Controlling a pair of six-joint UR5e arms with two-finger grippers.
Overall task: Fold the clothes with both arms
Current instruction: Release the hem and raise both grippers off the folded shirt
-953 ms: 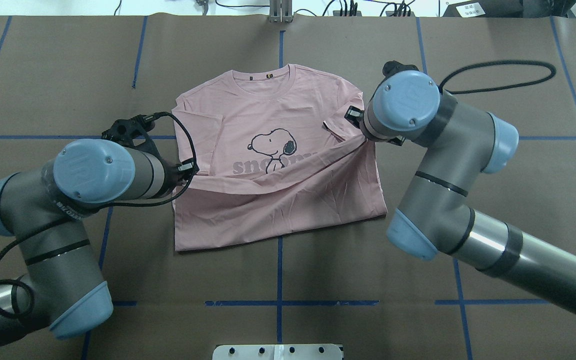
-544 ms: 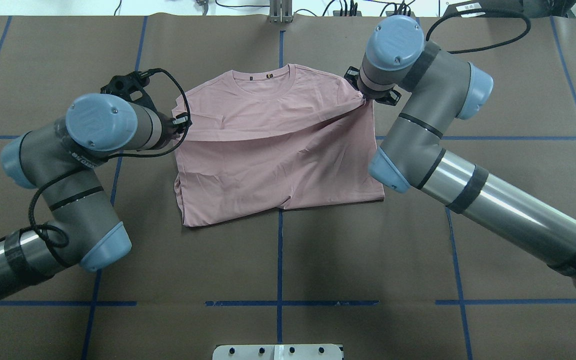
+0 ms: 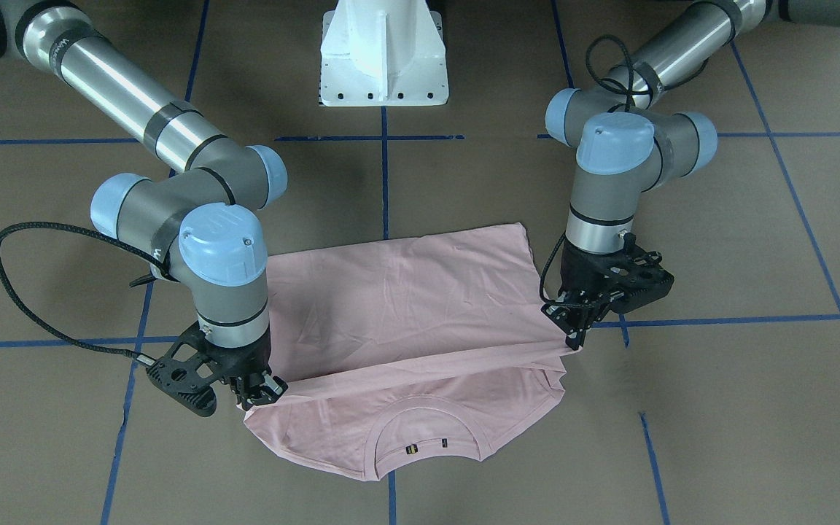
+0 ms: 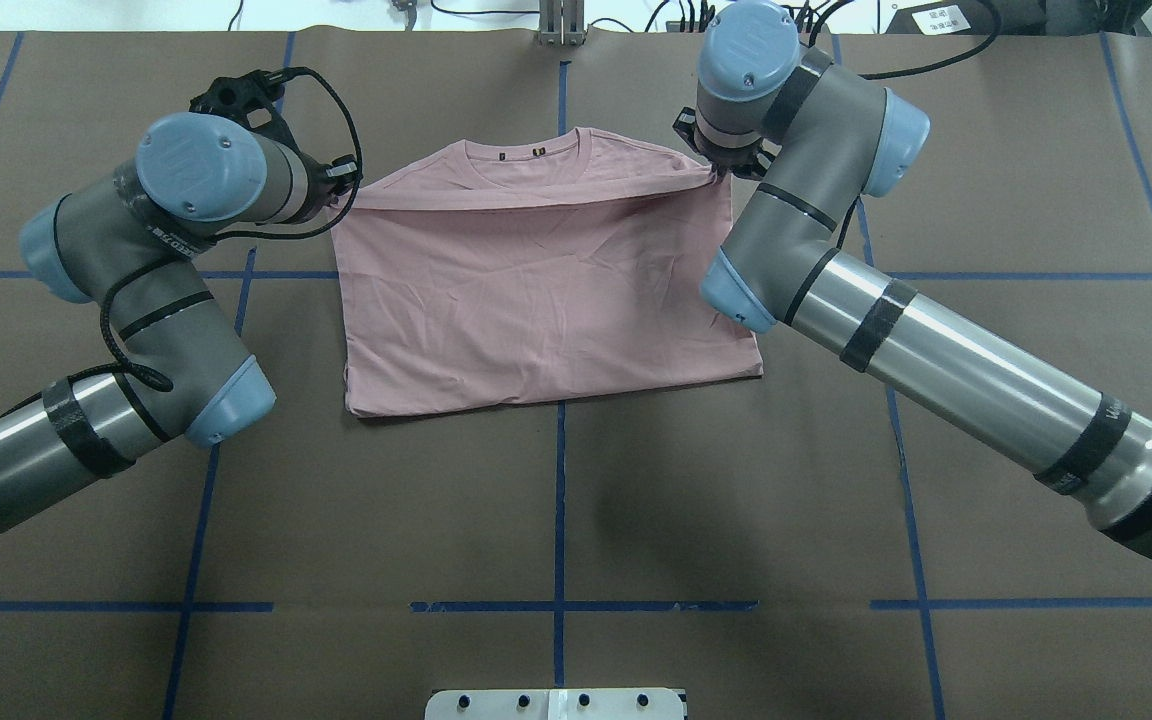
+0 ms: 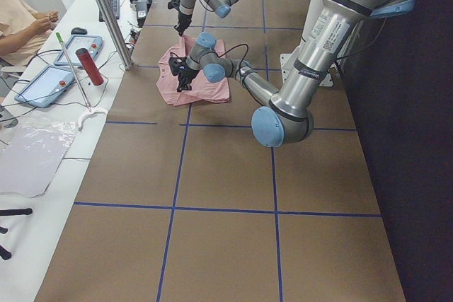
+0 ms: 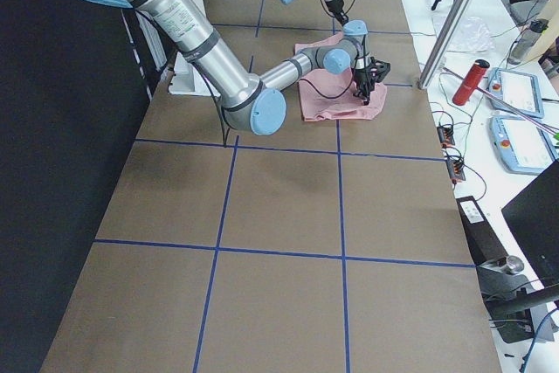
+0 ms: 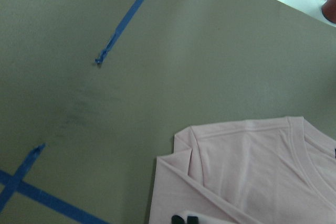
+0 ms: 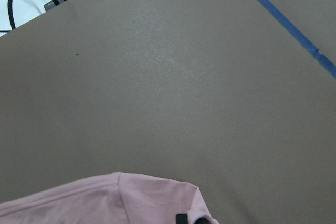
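Note:
The pale pink T-shirt (image 4: 546, 290) lies folded in half on the brown table, plain side up. Its round collar (image 4: 526, 160) peeks out at the far edge and shows near the camera in the front-facing view (image 3: 424, 437). The dog print is hidden. My left gripper (image 4: 344, 192) is shut on the hem's left corner, near the shoulder; it also shows in the front-facing view (image 3: 573, 339). My right gripper (image 4: 716, 172) is shut on the hem's right corner, seen in the front-facing view (image 3: 263, 394). The hem edge stretches taut between them, just above the shirt (image 3: 405, 306).
The white pedestal (image 3: 383, 55) stands at the robot's side of the table. Blue tape lines (image 4: 558, 500) grid the brown cover. Beyond the far edge are cables, a metal post (image 5: 106, 12), a red bottle (image 5: 90, 66) and tablets on the operators' desk.
Both grippers have carried the shirt's hem away from the robot toward the collar. The fold has covered the dog print and lettering, and the shirt's near edge has drawn further from the robot.

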